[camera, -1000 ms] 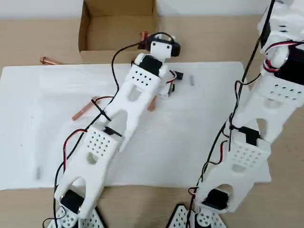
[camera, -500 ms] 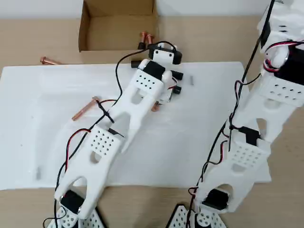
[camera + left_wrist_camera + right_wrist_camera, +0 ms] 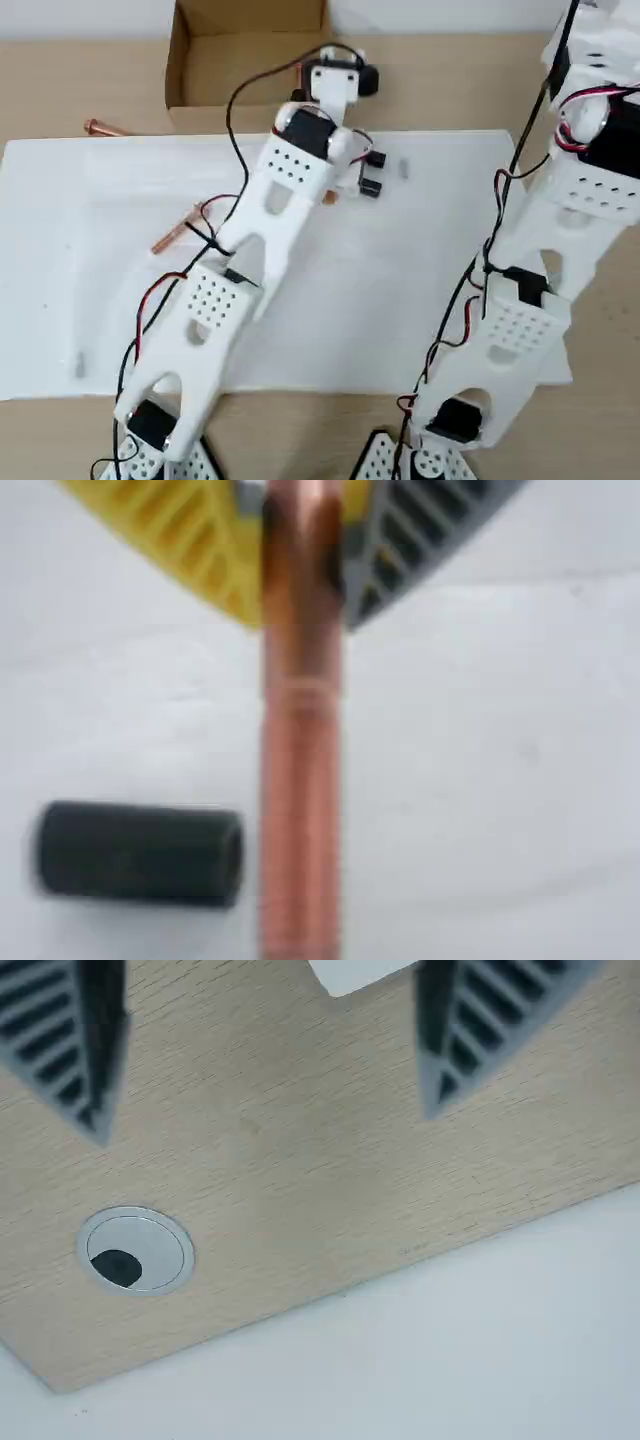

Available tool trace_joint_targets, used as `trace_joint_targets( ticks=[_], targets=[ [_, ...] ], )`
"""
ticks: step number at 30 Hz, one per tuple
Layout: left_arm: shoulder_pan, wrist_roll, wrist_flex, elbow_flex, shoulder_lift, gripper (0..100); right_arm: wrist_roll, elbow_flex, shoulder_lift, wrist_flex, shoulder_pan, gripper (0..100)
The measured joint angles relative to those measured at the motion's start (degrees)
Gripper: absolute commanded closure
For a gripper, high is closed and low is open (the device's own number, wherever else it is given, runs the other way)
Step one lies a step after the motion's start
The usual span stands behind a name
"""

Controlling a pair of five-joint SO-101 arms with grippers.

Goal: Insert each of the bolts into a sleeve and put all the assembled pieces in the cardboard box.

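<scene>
Table (image 3: 60, 90) of pale wood is carrying a white sheet (image 3: 90, 300) that is covering most of it. Left arm (image 3: 270, 210) is stretching across the sheet toward the cardboard box (image 3: 176, 70), which is sitting open on the bare wood at the far edge. Right arm (image 3: 560, 250) is standing folded at the other side, well apart from the parts. In its wrist view the right gripper (image 3: 265, 1125) is hanging over bare wood beside a round grommet (image 3: 135, 1250), its fingers (image 3: 460, 1040) spreading wide and holding nothing. The left gripper (image 3: 300, 620) is clamping a copper bolt (image 3: 300, 780) near its head between a yellow and a grey finger, the shaft pointing down at the sheet. A second bolt (image 3: 175, 232) is lying on the sheet beside the left arm, and a third bolt (image 3: 100, 128) is lying on the wood left of the box. One black sleeve (image 3: 140, 852) is lying on its side just beside the held shaft, not on it.
</scene>
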State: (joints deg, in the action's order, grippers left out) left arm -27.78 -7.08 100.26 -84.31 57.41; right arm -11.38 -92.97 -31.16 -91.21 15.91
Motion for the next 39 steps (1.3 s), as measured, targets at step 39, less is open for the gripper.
trace_joint_targets(
  ticks=[39],
  targets=[
    [26.5,-1.7,-42.8,142.6,-95.2,99,0.0,-0.1,-5.3,-10.4,-14.6,76.0]
  ],
)
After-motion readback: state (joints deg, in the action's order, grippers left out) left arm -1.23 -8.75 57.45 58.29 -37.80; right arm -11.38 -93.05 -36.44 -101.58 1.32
